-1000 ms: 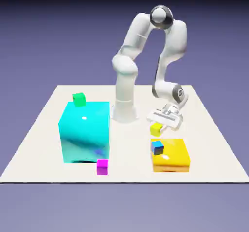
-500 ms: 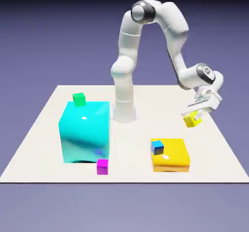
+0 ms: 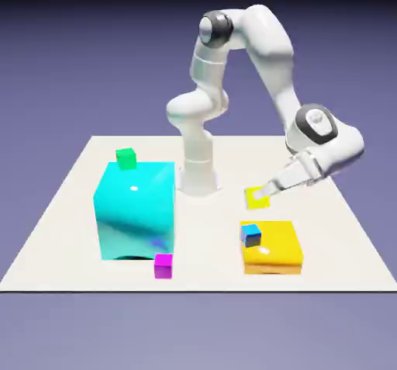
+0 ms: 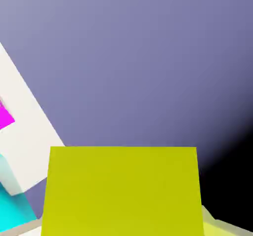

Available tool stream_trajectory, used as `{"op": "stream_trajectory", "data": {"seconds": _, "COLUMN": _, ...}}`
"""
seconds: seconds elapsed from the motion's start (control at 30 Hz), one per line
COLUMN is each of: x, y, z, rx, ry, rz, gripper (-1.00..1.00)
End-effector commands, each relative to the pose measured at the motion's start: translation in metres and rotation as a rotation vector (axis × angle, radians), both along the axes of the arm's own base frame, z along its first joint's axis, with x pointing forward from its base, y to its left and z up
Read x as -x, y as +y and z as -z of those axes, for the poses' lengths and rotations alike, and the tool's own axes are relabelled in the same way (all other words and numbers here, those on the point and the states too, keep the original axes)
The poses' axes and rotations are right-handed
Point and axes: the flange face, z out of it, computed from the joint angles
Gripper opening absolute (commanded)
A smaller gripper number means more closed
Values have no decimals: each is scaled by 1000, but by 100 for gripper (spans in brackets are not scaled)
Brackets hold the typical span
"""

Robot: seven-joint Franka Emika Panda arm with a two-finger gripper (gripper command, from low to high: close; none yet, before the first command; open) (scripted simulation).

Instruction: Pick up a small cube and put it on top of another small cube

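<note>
Exterior view: my jaws are clamped on the small yellow cube, which hangs in the air above the bench, tilted, just behind the wide flat yellow-orange block. My forearm slants down from the exterior view's right toward the cube. A tiny blue cube sits on that flat block, near its left rear corner. The small magenta-pink cube rests on the bench at the front, just beside the lower right corner of the big cyan cube, well apart from what I hold. A tiny green cube stands on top of the cyan one, near its left rear corner.

Hand view: the yellow cube fills the lower middle and hides my fingertips. Most of the rest is blue-violet backdrop. At the left edge I see a slanted strip of white bench, a sliver of the magenta-pink cube and a bit of the cyan cube.
</note>
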Motion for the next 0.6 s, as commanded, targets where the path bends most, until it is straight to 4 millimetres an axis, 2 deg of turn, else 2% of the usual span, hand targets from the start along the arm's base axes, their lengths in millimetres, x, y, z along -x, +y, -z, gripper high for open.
{"op": "stream_trajectory", "data": {"seconds": 0.0, "x": -8, "y": -14, "z": 10, "rx": 1, "ry": 37, "rz": 48, "gripper": -100}}
{"op": "stream_trajectory", "data": {"seconds": 0.2, "x": -38, "y": -103, "z": 79, "rx": -43, "ry": 276, "rz": 345, "gripper": -100}}
{"op": "stream_trajectory", "data": {"seconds": 0.37, "x": -42, "y": -176, "z": 144, "rx": -142, "ry": 486, "rz": 582, "gripper": -100}}
{"op": "stream_trajectory", "data": {"seconds": 0.4, "x": -34, "y": -183, "z": 151, "rx": -138, "ry": 521, "rz": 627, "gripper": -100}}
{"op": "stream_trajectory", "data": {"seconds": 0.47, "x": -32, "y": -183, "z": 151, "rx": -133, "ry": 526, "rz": 635, "gripper": -100}}
{"op": "stream_trajectory", "data": {"seconds": 0.57, "x": -8, "y": -210, "z": 181, "rx": -131, "ry": 526, "rz": 635, "gripper": -100}}
